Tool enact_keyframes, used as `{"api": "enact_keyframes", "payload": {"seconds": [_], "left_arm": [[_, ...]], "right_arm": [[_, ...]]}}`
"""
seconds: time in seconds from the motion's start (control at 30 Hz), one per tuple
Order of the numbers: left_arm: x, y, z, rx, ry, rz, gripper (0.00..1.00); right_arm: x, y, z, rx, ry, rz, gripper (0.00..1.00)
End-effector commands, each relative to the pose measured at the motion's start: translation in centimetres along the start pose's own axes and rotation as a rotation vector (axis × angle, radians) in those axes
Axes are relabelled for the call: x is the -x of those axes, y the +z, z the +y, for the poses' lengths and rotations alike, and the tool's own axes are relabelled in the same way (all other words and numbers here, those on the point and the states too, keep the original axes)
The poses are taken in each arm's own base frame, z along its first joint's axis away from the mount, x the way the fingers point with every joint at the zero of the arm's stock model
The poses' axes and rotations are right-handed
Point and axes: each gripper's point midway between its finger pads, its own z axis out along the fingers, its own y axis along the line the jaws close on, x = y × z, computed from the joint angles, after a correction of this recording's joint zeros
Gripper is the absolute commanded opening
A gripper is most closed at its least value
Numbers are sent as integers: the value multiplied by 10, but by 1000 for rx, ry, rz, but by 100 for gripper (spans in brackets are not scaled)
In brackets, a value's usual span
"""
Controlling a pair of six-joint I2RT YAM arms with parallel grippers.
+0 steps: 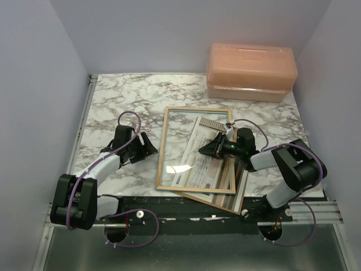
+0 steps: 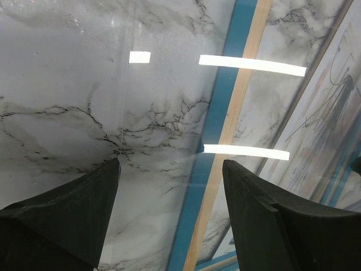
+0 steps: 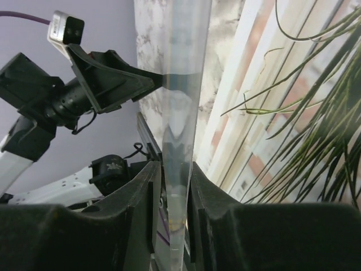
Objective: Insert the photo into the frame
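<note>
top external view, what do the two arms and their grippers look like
Both arms match: the left arm and right arm have pale grey-white link shells between chunky black joint housings, with a thin purple cable looping alongside each. The left gripper and right gripper are matte black, each with two broad wedge-shaped fingers. No markings are readable.

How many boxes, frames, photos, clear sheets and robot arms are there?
Box: 1
Frame: 1
Photo: 1
Clear sheet: 1
Arms: 2, left arm and right arm
Total: 6
</note>
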Motion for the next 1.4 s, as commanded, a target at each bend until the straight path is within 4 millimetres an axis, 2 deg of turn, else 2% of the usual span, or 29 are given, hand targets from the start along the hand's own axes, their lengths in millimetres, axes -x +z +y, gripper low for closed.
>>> {"api": "enact_keyframes", "payload": {"seconds": [0.0, 0.13, 0.33, 0.43, 0.63, 0.87, 1.07, 1.37], "left_arm": [[-3, -4, -8, -41, 23, 21, 75], [1, -17, -19, -79, 32, -10, 76], [8, -39, -33, -123, 60, -74, 79], [5, -42, -36, -134, 62, -74, 79], [-9, -33, -37, -133, 49, -27, 77], [-33, -16, -37, -112, 26, 37, 66], [-44, -5, -23, -31, 20, 52, 52], [-35, -11, -4, 76, 38, -11, 46]], "right_arm": [[3, -4, 23, 71, -52, -12, 24], [14, -9, 25, -30, -109, -39, 9], [38, -29, 50, -175, -237, -89, 0], [48, -41, 65, -217, -271, -131, 0], [59, -60, 93, -269, -328, -160, 0], [73, -82, 136, -291, -392, -206, 0], [71, -83, 156, -241, -407, -177, 0], [64, -78, 177, -142, -397, -133, 0]]}}
